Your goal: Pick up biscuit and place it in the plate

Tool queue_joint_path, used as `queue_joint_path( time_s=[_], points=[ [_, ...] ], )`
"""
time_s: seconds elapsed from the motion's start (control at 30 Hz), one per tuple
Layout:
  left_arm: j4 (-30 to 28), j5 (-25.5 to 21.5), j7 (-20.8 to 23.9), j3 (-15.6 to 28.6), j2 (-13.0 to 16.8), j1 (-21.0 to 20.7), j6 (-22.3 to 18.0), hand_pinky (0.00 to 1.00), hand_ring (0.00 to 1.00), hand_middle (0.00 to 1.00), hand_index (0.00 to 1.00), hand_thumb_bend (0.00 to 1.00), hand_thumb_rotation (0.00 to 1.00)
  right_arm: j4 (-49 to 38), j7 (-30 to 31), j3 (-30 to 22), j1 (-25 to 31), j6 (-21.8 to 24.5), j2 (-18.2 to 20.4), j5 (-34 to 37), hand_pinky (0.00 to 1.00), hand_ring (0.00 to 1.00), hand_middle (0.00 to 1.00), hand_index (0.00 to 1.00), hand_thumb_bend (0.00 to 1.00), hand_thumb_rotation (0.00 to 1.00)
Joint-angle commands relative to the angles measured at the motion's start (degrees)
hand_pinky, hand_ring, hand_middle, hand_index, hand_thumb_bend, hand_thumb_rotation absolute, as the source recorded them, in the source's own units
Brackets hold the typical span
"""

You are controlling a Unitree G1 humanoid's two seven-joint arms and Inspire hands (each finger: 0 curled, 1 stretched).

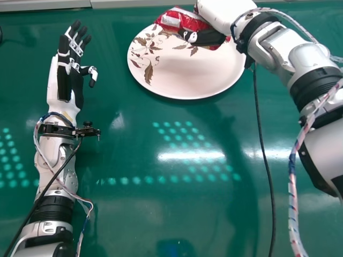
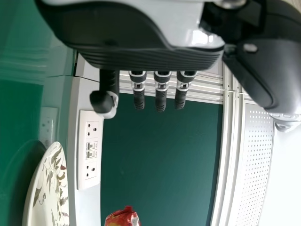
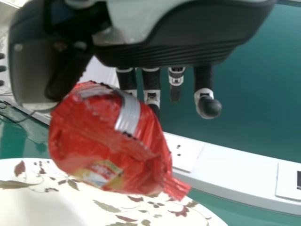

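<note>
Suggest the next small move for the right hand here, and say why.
Probably ease the red packet a little toward the robot before lowering it: the right hand holds it above the plate, and in the head view it overlaps the far rim rather than the middle.

The surface [image 1: 134, 225] is a glossy green tabletop; rows of pale light dots shine on its left side and across its middle, with bright, elongated glare patches beside them; a pale ledge [image 1: 43, 4] runs along the far edge, a seam toward its left. The left wrist view shows a white socket plate [image 2: 89, 169] with switches between its outlets, mirrored faintly in the gloss; beyond stands a dark green panel [image 2: 160, 155] framed by pale rails [image 2: 228, 155]; next to these come a perforated panel [image 2: 256, 160] and a plain white area [image 2: 287, 179].
</note>
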Motion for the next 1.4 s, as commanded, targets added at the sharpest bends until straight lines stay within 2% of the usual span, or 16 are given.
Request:
queue_joint_path(
  time_s=[0.0, 0.4, 0.6, 0.77, 0.8, 0.87, 0.93, 0.97, 1.0, 1.03, 1.13, 1.27, 1.37],
  points=[
    [2.1, -1.0, 0.1, 0.2, -1.2, 3.4, -0.2, 0.00, 1.00, 1.00, 1.00, 1.00, 0.96, 1.2, -0.3, 0.5, -2.1, 1.7, 0.6, 1.4, 0.06, 0.41, 0.47, 0.50, 0.51, 0.00],
    [1.6, -1.2, 0.0, 0.1, -1.6, 3.8, -0.4, 0.00, 1.00, 1.00, 1.00, 1.00, 0.97, 4.1, 0.1, 2.7, -1.4, 5.7, 2.1, 3.1, 0.06, 0.40, 0.46, 0.50, 0.51, 0.00],
    [0.7, -1.2, 0.2, -0.1, -1.8, 4.2, 0.2, 0.00, 1.00, 1.00, 1.00, 1.00, 0.96, 4.2, -0.7, 4.6, -0.2, 5.7, 2.7, 2.9, 0.07, 0.40, 0.46, 0.50, 0.51, 0.00],
    [0.9, -1.5, -0.2, 0.0, -1.8, 4.4, 0.0, 0.00, 1.00, 1.00, 1.00, 1.00, 0.96, 4.1, -1.2, 4.1, 0.3, 4.5, 3.0, 4.7, 0.08, 0.41, 0.47, 0.50, 0.51, 0.00],
    [0.8, -1.6, -0.3, 0.0, -1.9, 4.4, 0.1, 0.00, 1.00, 1.00, 1.00, 1.00, 0.96, 4.1, -0.9, 4.1, 0.2, 4.2, 2.9, 4.9, 0.09, 0.41, 0.47, 0.50, 0.51, 0.00],
    [0.6, -1.9, -0.3, 0.1, -2.1, 4.5, 0.3, 0.00, 1.00, 1.00, 1.00, 1.00, 0.96, 3.8, 0.6, 5.5, -0.5, 3.7, 2.3, 4.1, 0.30, 0.46, 0.50, 0.47, 0.52, 0.00],
    [0.9, -1.8, -0.3, 0.0, -2.1, 4.5, -0.1, 0.00, 1.00, 1.00, 1.00, 1.00, 0.97, 3.5, 2.7, 5.8, -0.9, 3.9, 2.1, 4.3, 0.52, 0.62, 0.67, 0.68, 0.83, 0.45],
    [1.1, -1.7, -0.2, -0.1, -2.0, 4.5, -0.3, 0.00, 1.00, 1.00, 1.00, 1.00, 0.97, 3.3, 3.9, 5.4, -0.9, 4.0, 2.0, 5.0, 0.58, 0.68, 0.74, 0.77, 0.91, 0.55],
    [1.1, -1.8, -0.2, -0.1, -2.0, 4.5, -0.3, 0.00, 1.00, 1.00, 1.00, 1.00, 0.98, 3.2, 5.1, 4.9, -0.9, 4.1, 2.0, 5.8, 0.65, 0.75, 0.81, 0.85, 0.96, 0.62],
    [1.2, -1.8, -0.2, -0.2, -2.0, 4.4, -0.4, 0.00, 1.00, 1.00, 1.00, 1.00, 0.99, 3.0, 5.8, 4.5, -0.9, 4.2, 1.9, 6.4, 0.72, 0.83, 0.89, 0.93, 0.98, 0.67],
    [1.3, -1.7, 0.0, -0.2, -2.1, 4.3, -0.4, 0.00, 1.00, 1.00, 1.00, 1.00, 1.00, 2.4, 6.4, 4.5, -0.7, 4.5, 1.4, 7.0, 0.82, 0.94, 0.99, 0.99, 1.00, 0.74],
    [0.9, -1.5, 0.4, -0.3, -2.1, 4.5, -0.1, 0.00, 1.00, 1.00, 1.00, 1.00, 0.98, 2.0, 6.6, 4.7, -0.8, 5.2, 0.9, 7.3, 0.91, 0.99, 1.00, 1.00, 1.00, 0.79],
    [1.1, -1.0, 0.5, -0.5, -1.9, 4.5, -0.5, 0.00, 1.00, 1.00, 1.00, 1.00, 0.99, 1.7, 6.8, 4.3, -0.8, 5.5, 0.3, 7.8, 0.92, 1.00, 1.00, 1.00, 1.00, 0.81]
  ],
)
